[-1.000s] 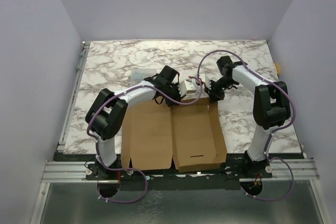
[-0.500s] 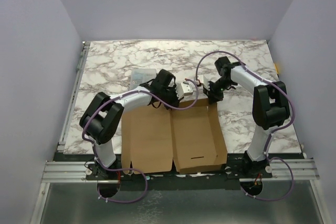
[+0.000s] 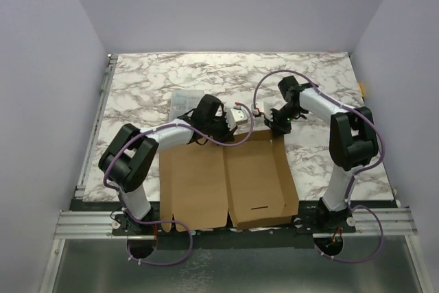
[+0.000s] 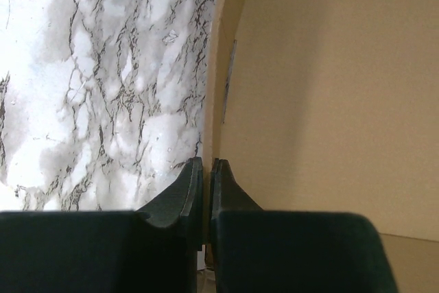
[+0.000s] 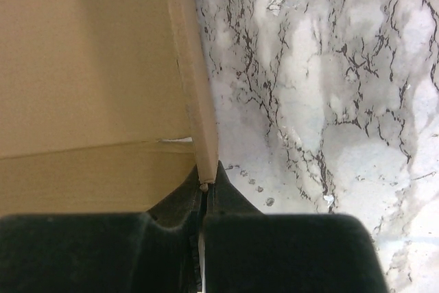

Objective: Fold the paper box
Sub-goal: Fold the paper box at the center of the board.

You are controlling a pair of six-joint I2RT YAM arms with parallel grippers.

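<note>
Pinching the upright far wall of the paper box [image 3: 250, 169], lying open at the near edge of the table [image 3: 151, 80], left gripper [image 4: 206, 164] clamped on its left end, right gripper [image 5: 208, 169] on its right, wall running left-right.

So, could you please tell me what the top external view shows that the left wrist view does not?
Only the top view: the whole box, its right half with raised walls, the right gripper at its far right corner, and a clear case just past its far left corner. Only the left wrist view: the left gripper up close, shut on a thin upright cardboard edge. Both: the box's brown cardboard and the marble table.
</note>
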